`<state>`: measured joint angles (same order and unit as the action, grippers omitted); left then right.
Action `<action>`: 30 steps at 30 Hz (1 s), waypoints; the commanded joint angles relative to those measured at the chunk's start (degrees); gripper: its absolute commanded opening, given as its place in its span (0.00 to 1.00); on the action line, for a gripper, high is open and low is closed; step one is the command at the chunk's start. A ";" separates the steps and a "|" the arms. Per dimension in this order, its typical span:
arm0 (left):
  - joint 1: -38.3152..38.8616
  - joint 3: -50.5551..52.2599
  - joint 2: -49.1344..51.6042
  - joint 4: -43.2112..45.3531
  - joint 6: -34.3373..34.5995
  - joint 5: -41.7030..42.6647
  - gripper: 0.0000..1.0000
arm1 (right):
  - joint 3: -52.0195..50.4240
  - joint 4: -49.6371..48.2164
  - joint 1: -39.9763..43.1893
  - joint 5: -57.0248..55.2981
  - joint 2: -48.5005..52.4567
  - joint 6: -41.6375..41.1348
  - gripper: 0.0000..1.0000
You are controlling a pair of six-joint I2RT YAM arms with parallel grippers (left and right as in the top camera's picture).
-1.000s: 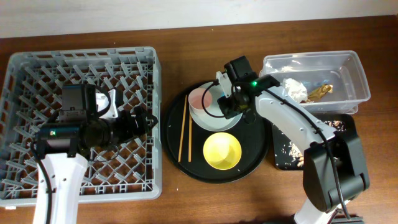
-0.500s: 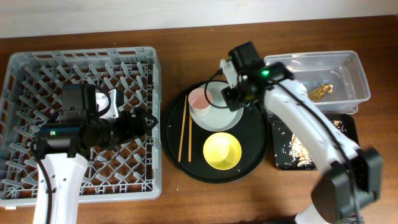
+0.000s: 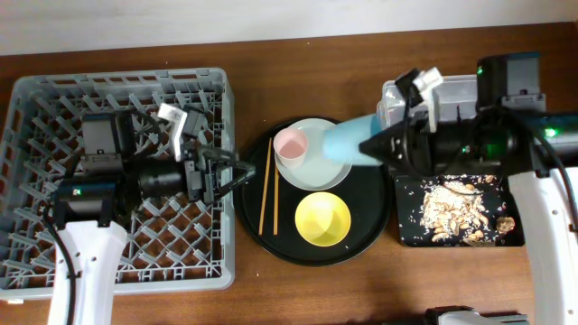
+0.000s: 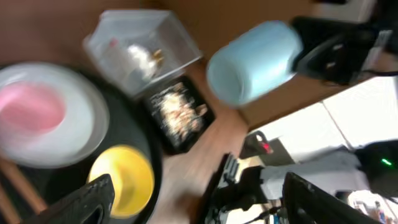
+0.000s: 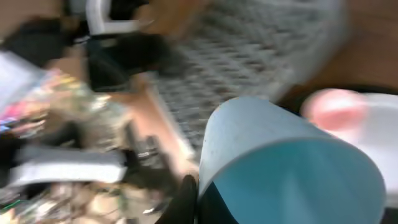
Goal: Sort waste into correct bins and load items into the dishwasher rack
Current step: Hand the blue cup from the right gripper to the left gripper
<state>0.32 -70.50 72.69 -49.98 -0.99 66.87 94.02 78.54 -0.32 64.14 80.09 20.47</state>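
Blue cup [image 3: 348,144], on the plate [image 3: 316,173] a second ago, hangs clamped in your right pincer [image 3: 373,144], bound for the dishwasher rack [image 3: 36,108]; opposite, your left pincer [image 3: 231,172] gapes.

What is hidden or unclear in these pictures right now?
1. Clear tub: overhead, the right arm covers most of its contents.
2. Right gripper: right wrist view, only its fingertips show, at the blue cup's rim.
3. Chopsticks: left wrist view, blurred and cut off by the edge.
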 commanded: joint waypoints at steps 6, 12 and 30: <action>2.99 -0.74 5.46 3.67 -4.98 11.26 0.87 | -3.50 1.01 -6.49 18.40 1.29 10.99 0.04; 8.90 -0.74 6.43 3.72 -8.92 15.02 0.95 | -3.50 -1.66 -13.99 18.16 1.68 12.33 0.04; 6.58 -0.74 6.21 4.09 -13.25 23.32 0.95 | -3.50 -1.18 -7.96 18.40 3.21 12.11 0.04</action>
<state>7.81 -70.50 79.13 -46.00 -13.34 88.31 90.74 77.34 -9.37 82.15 82.72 31.97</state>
